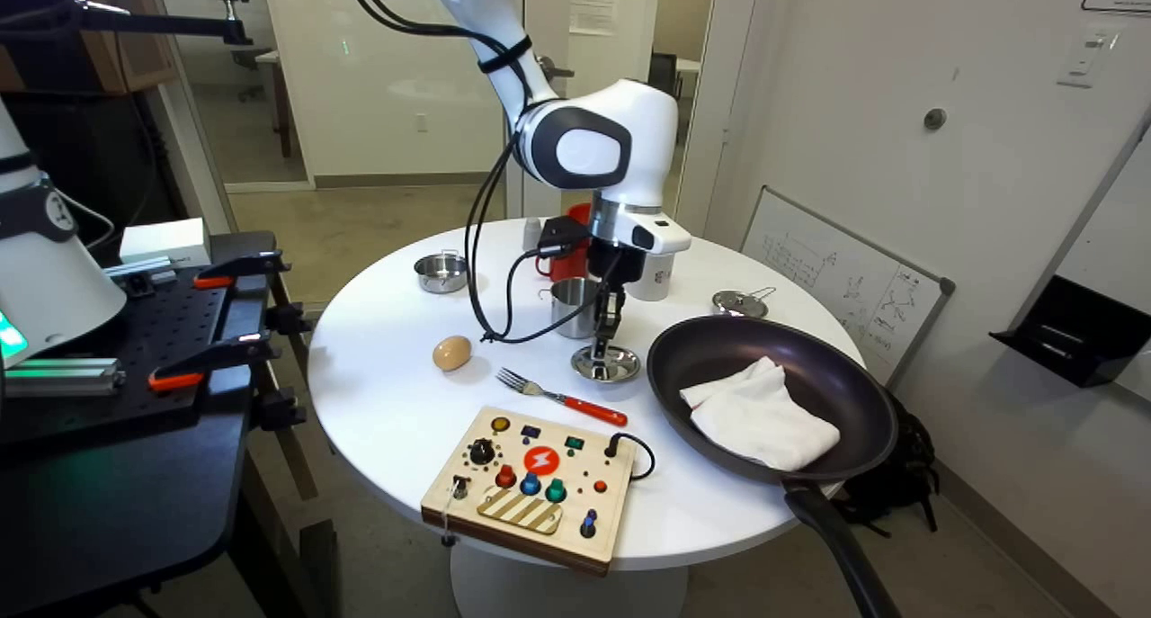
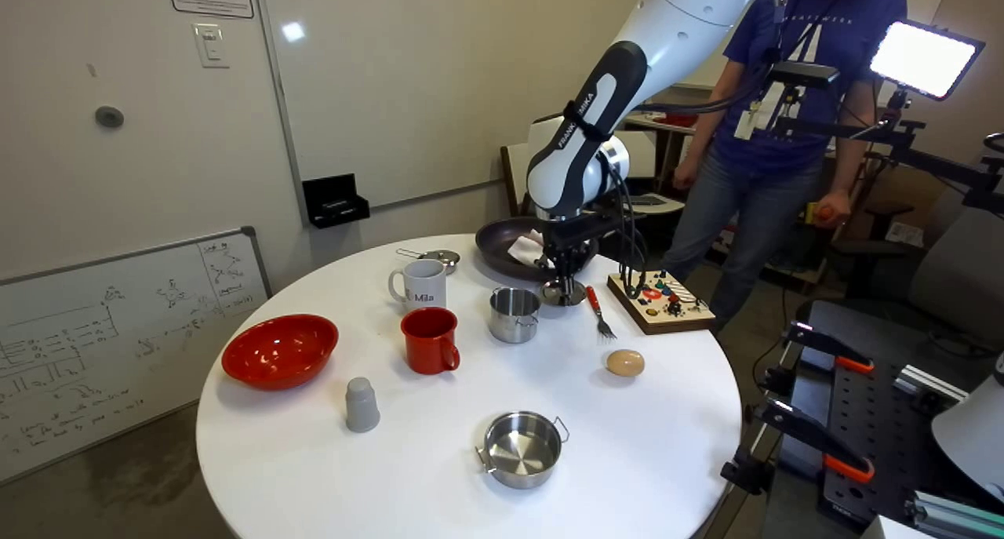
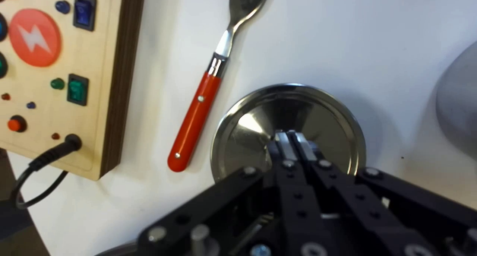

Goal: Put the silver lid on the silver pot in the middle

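Note:
The silver lid point(image 1: 620, 369) is a round shiny disc, also in the other exterior view point(image 2: 554, 294) and the wrist view point(image 3: 242, 140). My gripper point(image 3: 292, 138) points down over its centre, its two fingers nearly together on the lid's hidden middle grip. The gripper also shows in both exterior views point(image 1: 602, 348) point(image 2: 566, 288). A shadow lies beside the lid; whether it touches the table I cannot tell. The silver pot point(image 1: 568, 306) stands upright and open on the table beside the lid, also in an exterior view point(image 2: 514, 321). A grey curved side shows at the wrist view's right edge.
Near the lid lie a red-handled fork point(image 1: 593, 410) and a black pan point(image 1: 670, 366) with a white cloth. A wooden switch box point(image 1: 530, 483), an egg point(image 2: 625, 362), a shallow silver pot point(image 2: 522, 453), a red mug point(image 2: 430, 343) and a white mug point(image 2: 427, 280) stand around.

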Controlling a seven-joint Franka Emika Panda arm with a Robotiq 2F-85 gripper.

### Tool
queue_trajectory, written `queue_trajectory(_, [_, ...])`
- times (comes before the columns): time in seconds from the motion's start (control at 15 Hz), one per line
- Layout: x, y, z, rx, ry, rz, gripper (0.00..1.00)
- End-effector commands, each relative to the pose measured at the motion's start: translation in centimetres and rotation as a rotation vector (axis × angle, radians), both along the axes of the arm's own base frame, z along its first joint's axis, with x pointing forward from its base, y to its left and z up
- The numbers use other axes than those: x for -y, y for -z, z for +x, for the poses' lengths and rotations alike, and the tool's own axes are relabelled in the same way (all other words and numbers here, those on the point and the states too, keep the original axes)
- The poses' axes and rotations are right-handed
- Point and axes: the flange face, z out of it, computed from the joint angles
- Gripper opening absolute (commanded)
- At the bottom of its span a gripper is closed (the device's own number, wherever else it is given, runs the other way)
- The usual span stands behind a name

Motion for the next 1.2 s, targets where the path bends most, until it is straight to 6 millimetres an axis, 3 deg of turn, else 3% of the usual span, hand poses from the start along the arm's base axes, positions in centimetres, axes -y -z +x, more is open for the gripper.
queue_trajectory(0.0, [0.5, -2.5, -0.9, -0.001, -0.016, -0.004, 0.04])
queue_trajectory(0.6, [1.4, -6.2, -0.2, -0.015, -0.191, 0.030, 0.04])
queue_trajectory(1.13, [-0.8, -7.4, 0.8, -0.050, -0.342, 0.065, 0.04])
